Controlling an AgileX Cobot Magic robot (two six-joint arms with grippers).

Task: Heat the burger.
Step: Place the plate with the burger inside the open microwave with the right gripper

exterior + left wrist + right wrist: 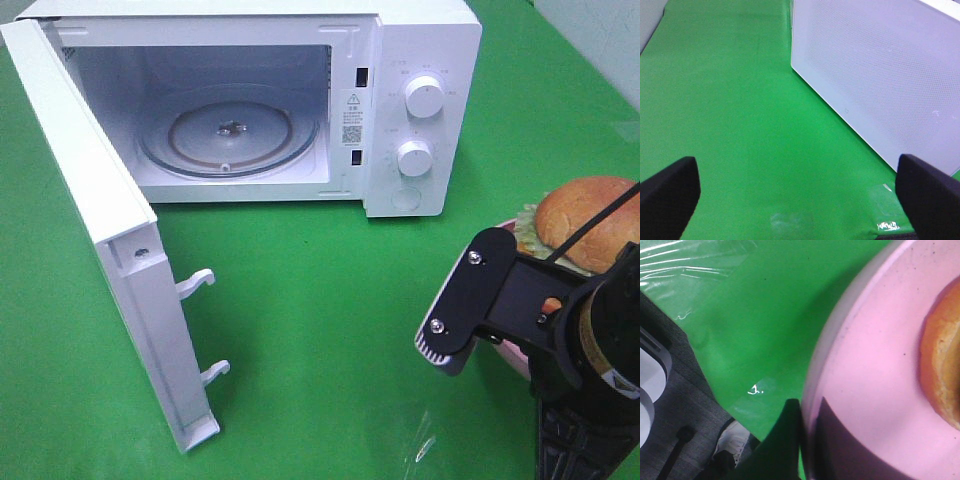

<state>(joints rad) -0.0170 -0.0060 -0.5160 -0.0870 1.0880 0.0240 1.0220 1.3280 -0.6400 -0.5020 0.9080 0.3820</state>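
While the right gripper (805,450) clamps the rim of the pink plate (875,365), the burger (590,222) lies just beyond; the open microwave (430,40) stands to the left.

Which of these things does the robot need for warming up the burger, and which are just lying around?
Needed for the job:
- burger
- plate under it
- microwave, with its open door and glass turntable

Just lying about:
- green cloth
- clear film on the cloth
- what looks like a shoe
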